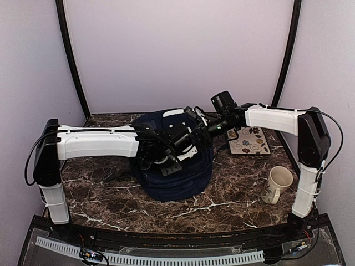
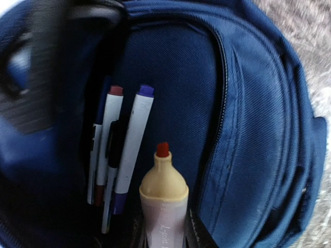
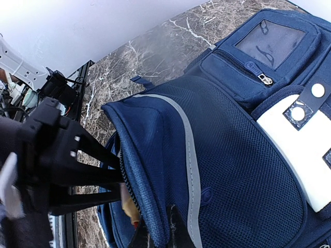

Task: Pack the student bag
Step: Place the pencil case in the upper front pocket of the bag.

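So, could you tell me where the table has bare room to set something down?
Bare marble lies along the near edge in front of the backpack, and between it and the mug. The middle, under both arms, is crowded.

We see a cream mug (image 1: pixel 277 184) standing on the dark, white-veined marble tabletop (image 1: pixel 222 206) at about four o'clock, its handle turned toward seven o'clock. At two o'clock lies a flat, pale, flower-patterned square (image 1: pixel 249 141), well apart from the mug.
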Action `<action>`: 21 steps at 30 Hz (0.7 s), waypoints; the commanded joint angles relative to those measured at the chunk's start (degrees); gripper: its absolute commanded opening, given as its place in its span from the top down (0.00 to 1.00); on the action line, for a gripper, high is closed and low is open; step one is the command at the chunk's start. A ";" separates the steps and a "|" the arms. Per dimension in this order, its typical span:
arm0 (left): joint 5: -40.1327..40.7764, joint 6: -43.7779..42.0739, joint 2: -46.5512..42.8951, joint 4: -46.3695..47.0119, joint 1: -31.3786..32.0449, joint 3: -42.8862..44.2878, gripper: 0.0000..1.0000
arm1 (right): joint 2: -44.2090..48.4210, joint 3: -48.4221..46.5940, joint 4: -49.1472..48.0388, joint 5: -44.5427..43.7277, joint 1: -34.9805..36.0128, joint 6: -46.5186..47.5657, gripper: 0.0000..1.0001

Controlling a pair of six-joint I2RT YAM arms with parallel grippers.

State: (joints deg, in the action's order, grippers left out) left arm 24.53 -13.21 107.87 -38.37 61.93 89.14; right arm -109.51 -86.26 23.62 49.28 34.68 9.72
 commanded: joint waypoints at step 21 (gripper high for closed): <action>11.89 -10.78 6.36 8.12 -1.02 0.55 0.67 | 1.04 -1.42 -1.39 4.78 0.20 -1.10 1.00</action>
State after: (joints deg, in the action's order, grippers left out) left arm 35.70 -25.04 115.24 -29.36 61.23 89.06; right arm -109.51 -86.26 23.62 49.47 34.68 9.34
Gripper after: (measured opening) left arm 0.290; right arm 0.047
